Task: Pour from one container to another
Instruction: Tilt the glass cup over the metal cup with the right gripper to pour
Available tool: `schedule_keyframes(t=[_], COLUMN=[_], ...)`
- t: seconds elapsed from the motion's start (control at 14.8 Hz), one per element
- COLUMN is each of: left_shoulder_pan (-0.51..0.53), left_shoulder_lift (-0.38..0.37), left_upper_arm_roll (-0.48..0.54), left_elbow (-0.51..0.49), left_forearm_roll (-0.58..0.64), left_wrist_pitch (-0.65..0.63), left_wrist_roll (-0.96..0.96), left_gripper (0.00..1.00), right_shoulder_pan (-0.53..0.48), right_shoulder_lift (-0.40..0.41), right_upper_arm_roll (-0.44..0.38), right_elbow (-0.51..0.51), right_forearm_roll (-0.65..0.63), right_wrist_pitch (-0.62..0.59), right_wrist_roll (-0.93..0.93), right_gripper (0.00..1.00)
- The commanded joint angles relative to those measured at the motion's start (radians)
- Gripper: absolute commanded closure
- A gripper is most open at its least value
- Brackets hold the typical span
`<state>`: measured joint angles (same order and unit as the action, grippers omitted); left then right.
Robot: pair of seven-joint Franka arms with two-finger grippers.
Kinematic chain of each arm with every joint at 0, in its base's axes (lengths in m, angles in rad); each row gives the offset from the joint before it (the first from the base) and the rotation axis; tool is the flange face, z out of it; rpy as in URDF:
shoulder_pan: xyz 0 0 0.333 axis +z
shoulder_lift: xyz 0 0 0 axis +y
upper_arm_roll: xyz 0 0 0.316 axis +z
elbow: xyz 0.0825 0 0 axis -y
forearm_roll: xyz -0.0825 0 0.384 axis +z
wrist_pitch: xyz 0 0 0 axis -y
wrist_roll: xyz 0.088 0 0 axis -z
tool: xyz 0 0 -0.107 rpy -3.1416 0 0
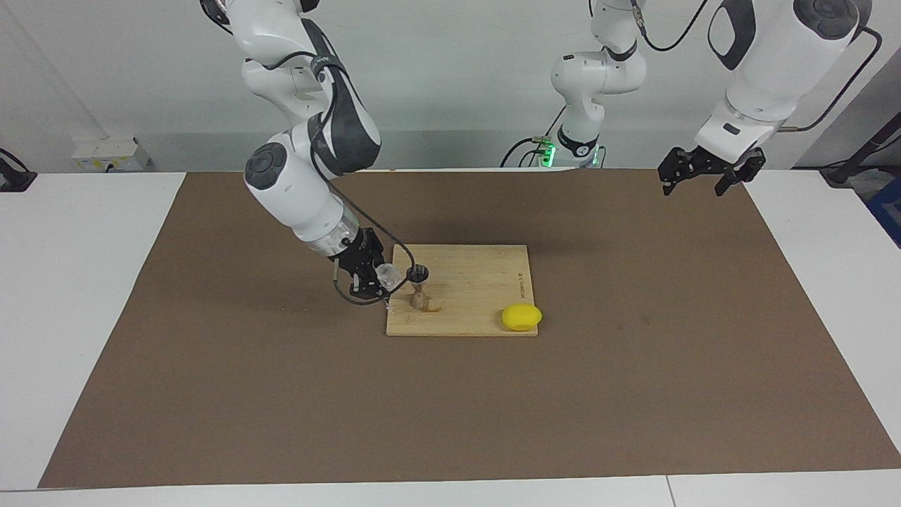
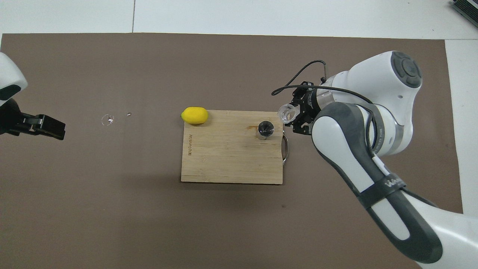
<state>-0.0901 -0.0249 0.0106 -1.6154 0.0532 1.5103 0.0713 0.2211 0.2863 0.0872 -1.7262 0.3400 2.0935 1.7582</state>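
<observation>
At frame centre, the right gripper (image 1: 373, 276) clamps a tilted glass cup (image 1: 386, 274) beside the steel jigger (image 1: 418, 285); the left gripper (image 1: 706, 174) waits open, upper right.

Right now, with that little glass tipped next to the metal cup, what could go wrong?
The jigger is narrow-mouthed and slim-waisted, so the pour from the tipped glass cup in the right gripper could miss onto the cutting board, and a nudge from the cup might topple the jigger.
</observation>
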Motion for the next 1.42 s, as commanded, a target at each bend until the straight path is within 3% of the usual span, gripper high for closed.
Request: schedule_keyframes(t=[0.0,0.2,0.61,1.35], left_shoulder_pan=[0.034,0.137,0.148,0.151], left_shoulder_lift=[-0.024,-0.024,-0.015,-0.021], left_upper_arm_roll=[0.008,-0.104,-0.107,-0.110], left_elbow=[0.009,0.019,0.057,0.068], left_forearm_roll=[-0.059,-0.062,-0.078,-0.101], left_wrist_pitch=[-0.024,-0.021,-0.025,-0.064], left_wrist_roll=[0.018,0.016,0.015,0.016], left_gripper=[0.00,0.00,0.00,0.00], right_shoulder_pan=[0.036,0.079,0.104,0.190], right_shoulder_lift=[0.039,0.040,0.030,0.024], right_upper_arm_roll=[-0.001,0.000,0.002,0.003], right_elbow=[0.076,0.088,0.088,0.086], right_forearm_roll=[-0.100,-0.228,-0.338,-0.530], right_wrist_pitch=[-0.012,-0.033,-0.093,-0.098], right_wrist_roll=[0.067,0.110,0.112,0.132], right_gripper=[0.93,0.92,0.92,0.93])
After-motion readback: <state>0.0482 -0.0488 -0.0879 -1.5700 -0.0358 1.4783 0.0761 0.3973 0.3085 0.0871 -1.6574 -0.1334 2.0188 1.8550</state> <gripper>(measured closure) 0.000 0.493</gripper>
